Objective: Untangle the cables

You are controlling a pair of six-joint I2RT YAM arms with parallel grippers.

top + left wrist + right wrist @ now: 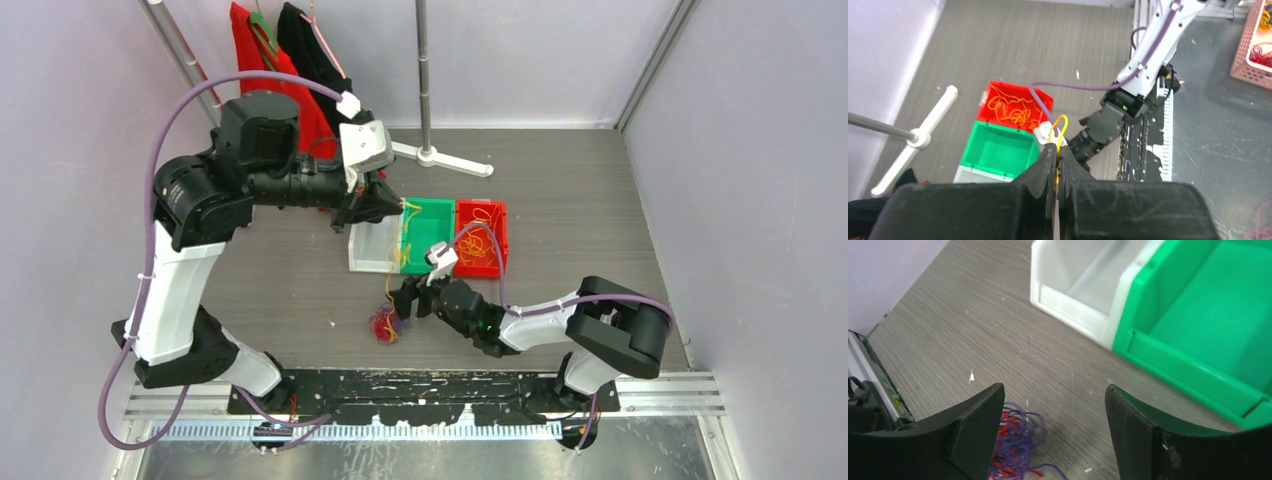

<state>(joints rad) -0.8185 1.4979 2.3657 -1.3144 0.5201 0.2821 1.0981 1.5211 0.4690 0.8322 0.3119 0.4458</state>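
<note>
Nearest us, our right gripper [1054, 410] hangs low with jaws spread, just beside the red-and-purple tangle [1015, 440] on the table [998, 340]; we should pin that wad. Farther out, our left gripper [1057, 150], jaws pinching an orange-yellow cable [1060, 122], should draw slowly, then drop it in the red bin [481, 238] beyond.

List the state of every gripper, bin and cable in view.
left gripper, shut on the yellow cable
right gripper, open, empty
yellow cable, pinched, raised
purple-red wad, tangled, on the table
red bin, holds orange-yellow cables
green bin, looks empty
white bin, empty where visible
</note>
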